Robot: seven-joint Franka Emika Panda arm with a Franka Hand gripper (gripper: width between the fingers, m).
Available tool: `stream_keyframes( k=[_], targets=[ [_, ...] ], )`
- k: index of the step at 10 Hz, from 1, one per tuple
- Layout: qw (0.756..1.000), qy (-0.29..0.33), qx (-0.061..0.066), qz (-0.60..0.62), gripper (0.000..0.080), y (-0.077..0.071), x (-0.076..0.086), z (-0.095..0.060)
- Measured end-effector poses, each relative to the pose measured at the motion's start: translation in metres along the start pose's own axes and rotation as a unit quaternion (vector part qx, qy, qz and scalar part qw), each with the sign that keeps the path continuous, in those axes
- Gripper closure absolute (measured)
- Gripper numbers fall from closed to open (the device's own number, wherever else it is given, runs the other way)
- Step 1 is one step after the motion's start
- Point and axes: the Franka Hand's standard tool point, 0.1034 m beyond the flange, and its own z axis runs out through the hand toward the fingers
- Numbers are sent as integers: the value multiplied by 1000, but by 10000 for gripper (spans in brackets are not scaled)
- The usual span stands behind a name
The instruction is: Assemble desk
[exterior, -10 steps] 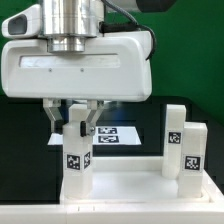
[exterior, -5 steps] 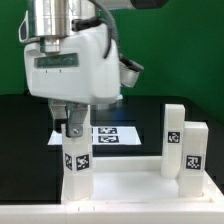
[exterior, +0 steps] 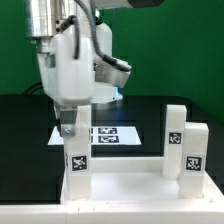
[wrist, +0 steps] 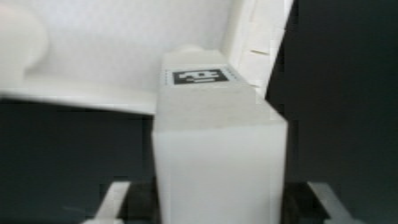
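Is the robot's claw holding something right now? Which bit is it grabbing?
Yes. The claw is holding a white desk leg by its top end, standing upright on the desk panel.

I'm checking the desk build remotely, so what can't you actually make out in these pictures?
- Exterior view: the far gripper fingertip, hidden behind the white rectangular block leg.
- Exterior view: white square rimmed panel, cut off by the bottom edge.
- Wrist view: leg's seating in its socket, hidden by the leg itself.
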Motion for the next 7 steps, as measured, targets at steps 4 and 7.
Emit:
stream_keyframes(
  k=[4,7],
  targets=[
    [986,-27,9,165,474,1,-4,0],
    [997,-20,-2,-70,291,5,-10,4]
  ],
)
